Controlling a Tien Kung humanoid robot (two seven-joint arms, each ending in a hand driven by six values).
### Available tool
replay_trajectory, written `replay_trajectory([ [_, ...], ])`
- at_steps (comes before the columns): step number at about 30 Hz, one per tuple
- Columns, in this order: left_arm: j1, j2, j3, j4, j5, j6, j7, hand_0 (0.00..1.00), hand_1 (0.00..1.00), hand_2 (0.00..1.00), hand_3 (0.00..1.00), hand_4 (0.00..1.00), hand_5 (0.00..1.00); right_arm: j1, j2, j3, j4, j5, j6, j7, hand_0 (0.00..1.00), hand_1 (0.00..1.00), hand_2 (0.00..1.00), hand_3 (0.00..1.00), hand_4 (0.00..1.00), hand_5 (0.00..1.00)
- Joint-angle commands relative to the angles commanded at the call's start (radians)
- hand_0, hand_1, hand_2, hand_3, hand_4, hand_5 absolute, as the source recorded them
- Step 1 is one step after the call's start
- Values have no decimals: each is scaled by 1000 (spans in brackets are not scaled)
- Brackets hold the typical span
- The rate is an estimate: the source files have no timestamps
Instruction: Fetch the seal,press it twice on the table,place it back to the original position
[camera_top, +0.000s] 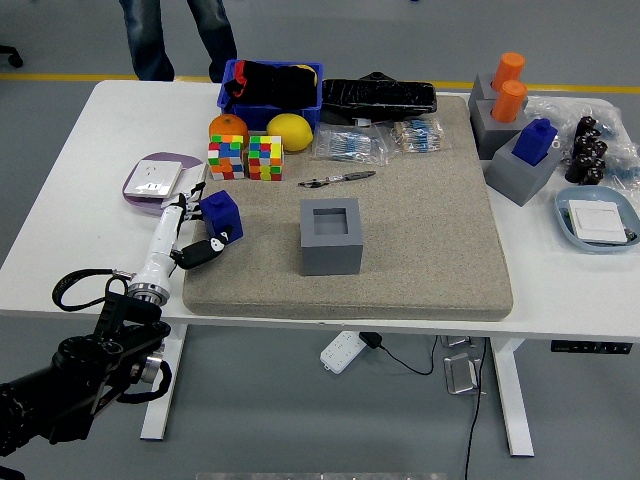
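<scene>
Blue and blocky, the seal (222, 216) sits clasped in your left hand (196, 228) at the grey mat's (420, 250) left edge, beside its empty grey holder (331, 236); it looks rigid, light, best pinched by its flat sides.

White table (60, 180) fills most of frame, standing on white metal legs (160, 400) visible below near edge. Grey concrete-look floor (580, 420) all around, smooth, even light, no hard shadows. Yellow floor line (60, 77) runs across upper left, continues upper right behind table. Person's legs (175, 35) in jeans stand at top left beyond far edge. White power strip (343, 350) hangs under table centre, black cable (400, 360) trailing right. Black chair caster at far upper left edge. No walls or windows in view.
</scene>
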Motion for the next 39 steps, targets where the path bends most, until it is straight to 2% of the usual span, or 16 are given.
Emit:
replay_trajectory([
  [4, -3, 7, -7, -9, 5, 0, 0, 881, 536, 403, 912, 612, 2, 0, 0, 1, 0, 1, 0, 0, 792, 697, 674, 638, 776, 519],
  [8, -8, 24, -42, -46, 39, 4, 0, 879, 537, 402, 910, 612, 2, -1, 0, 2, 2, 2, 1, 0, 791, 698, 674, 638, 775, 517],
  [14, -29, 70, -128, -155, 150, -4, 41, 878, 539, 400, 908, 614, 2, -1, -2, 0, 6, 3, 2, -1, 791, 698, 674, 638, 775, 517],
  [18, -44, 97, -165, -236, 231, -35, 95, 878, 539, 400, 908, 614, 2, -1, -4, 4, 6, 0, 2, -1, 791, 698, 674, 638, 775, 517],
  [23, -69, 117, -186, -342, 296, -91, 162, 880, 533, 400, 907, 613, 2, 0, -5, 7, 4, -2, 1, -1, 791, 697, 673, 638, 776, 518],
  [27, -86, 119, -184, -421, 326, -132, 207, 877, 520, 399, 909, 613, 2, 2, -7, 2, 7, 2, 2, -1, 792, 697, 673, 638, 775, 518],
  [30, -87, 110, -183, -450, 340, -147, 224, 877, 520, 399, 909, 613, 2, 3, -7, 1, 7, 2, 3, -1, 792, 697, 673, 638, 775, 518],
  [34, -89, 97, -162, -464, 344, -159, 233, 879, 518, 399, 909, 613, 2, 3, -7, 0, 5, -1, 2, -1, 792, 697, 673, 637, 775, 518],
  [39, -89, 82, -141, -456, 354, -177, 245, 884, 523, 401, 909, 616, 2, 4, -8, -6, 5, -1, 2, -2, 792, 697, 673, 637, 775, 518],
])
